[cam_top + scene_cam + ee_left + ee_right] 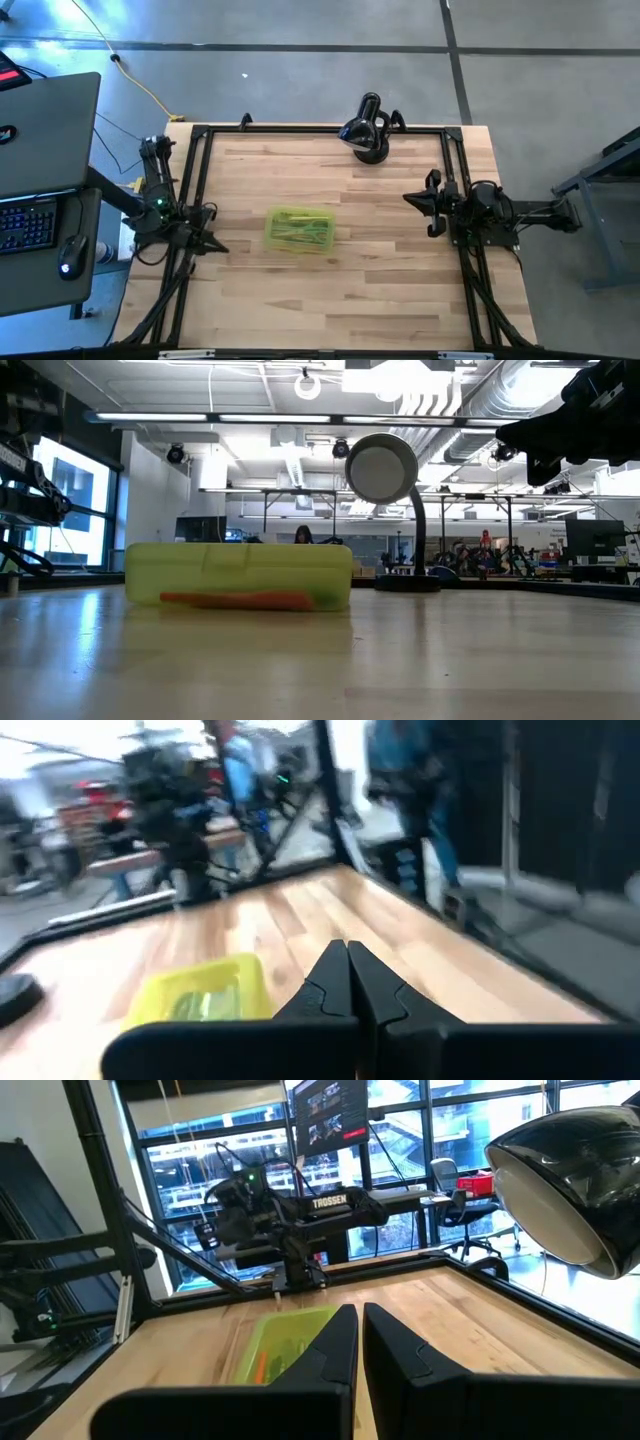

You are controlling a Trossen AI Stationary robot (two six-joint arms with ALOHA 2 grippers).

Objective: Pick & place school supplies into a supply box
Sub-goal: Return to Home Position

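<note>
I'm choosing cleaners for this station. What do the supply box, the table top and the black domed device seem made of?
Supply box: translucent yellow-green plastic, most likely; an orange stick inside shows through its wall.
Table top: light wood planks, smooth finish; grain and seams are visible.
Black domed device: glossy black shell, plastic or painted metal, unclear which; it mirrors the windows.

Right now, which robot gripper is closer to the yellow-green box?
Left. The left gripper sits a short way from one end of the supply box; the right gripper hangs farther off, past the other end.
</note>
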